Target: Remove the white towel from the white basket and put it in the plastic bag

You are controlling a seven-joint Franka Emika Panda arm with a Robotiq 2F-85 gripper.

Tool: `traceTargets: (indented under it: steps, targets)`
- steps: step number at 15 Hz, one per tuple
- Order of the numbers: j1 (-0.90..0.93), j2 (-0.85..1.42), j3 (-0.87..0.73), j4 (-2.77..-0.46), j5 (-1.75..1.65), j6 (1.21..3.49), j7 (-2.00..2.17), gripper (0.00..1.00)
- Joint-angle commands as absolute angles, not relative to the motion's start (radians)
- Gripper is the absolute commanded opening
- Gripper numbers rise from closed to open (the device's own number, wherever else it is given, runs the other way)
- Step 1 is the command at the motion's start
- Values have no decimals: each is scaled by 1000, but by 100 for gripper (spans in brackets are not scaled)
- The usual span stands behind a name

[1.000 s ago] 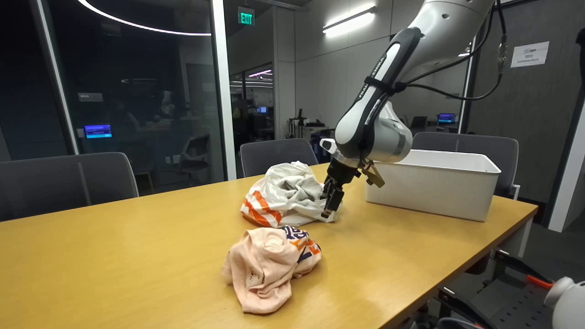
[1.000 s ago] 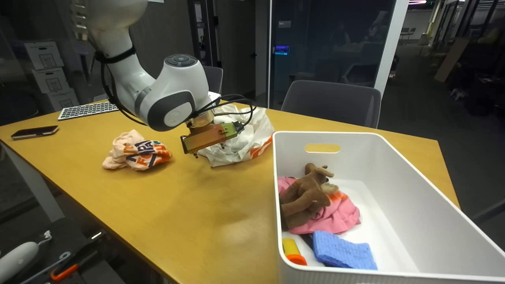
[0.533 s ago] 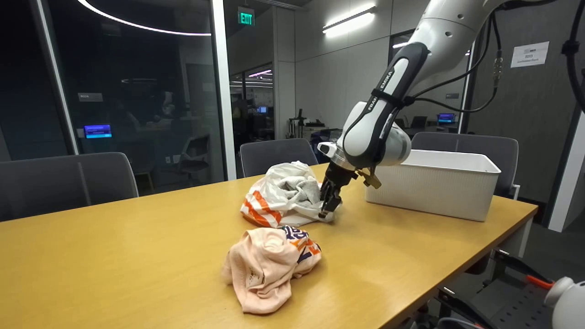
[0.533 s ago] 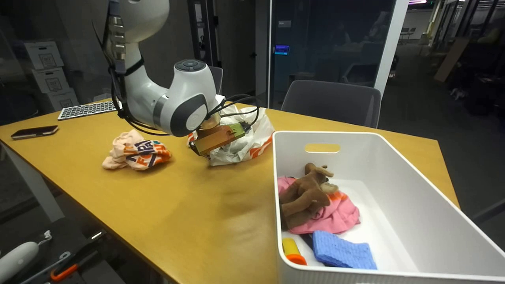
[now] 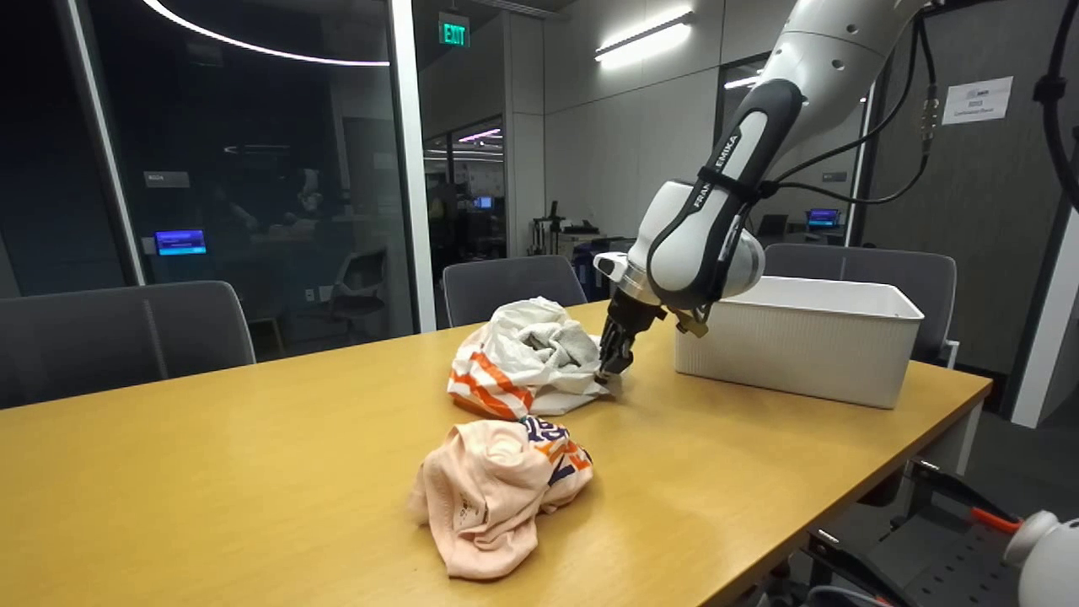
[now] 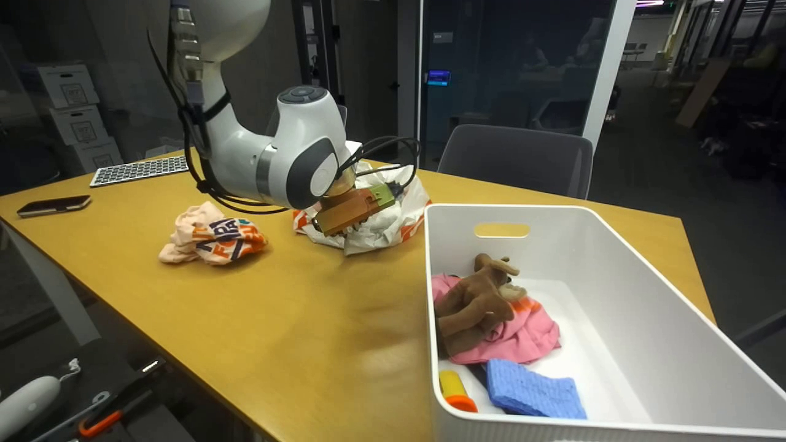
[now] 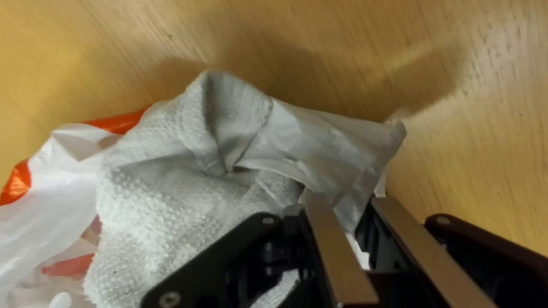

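Note:
The white towel (image 7: 171, 205), greyish and fluffy, lies bunched in the mouth of the white plastic bag (image 5: 497, 362) with orange stripes. In the wrist view, a fold of the bag (image 7: 334, 145) runs down between the fingers (image 7: 338, 256) of my gripper (image 7: 344, 203), which are close together and pinch it. An exterior view shows the gripper (image 5: 605, 377) low at the bag's edge, beside the towel (image 5: 560, 344). The white basket (image 5: 792, 350) stands apart from the bag. In an exterior view the arm covers part of the bag (image 6: 399, 215) and hides the fingertips.
A peach cloth with printed letters (image 5: 497, 497) lies close to the bag. Inside the basket are a brown plush toy (image 6: 476, 304), a pink cloth (image 6: 531, 337), a blue cloth (image 6: 534, 390) and a yellow-orange tub (image 6: 454, 393). A keyboard (image 6: 140, 170) and phone (image 6: 54, 206) lie farther off.
The jaws have come together on the bag's edge. After dipping, the gripper has risen slightly, and the bag with the towel has shifted a little along with it.

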State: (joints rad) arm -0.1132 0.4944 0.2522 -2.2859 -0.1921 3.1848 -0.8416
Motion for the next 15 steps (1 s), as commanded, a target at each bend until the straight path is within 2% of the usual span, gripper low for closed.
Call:
traceTargets:
  steps: [1,4,8,12,15]
  targets:
    - [-43,391,169,-2322,-241,3204,-746,14]
    - [35,291,80,-2357,-276,3198,-677,13]
    - [285,147,-221,-2393,-361,3156,-649,13]
    - [493,60,-515,-2328,-674,3108,-463,12]
    - [521,6,-543,-2318,-857,3022,-290,15]
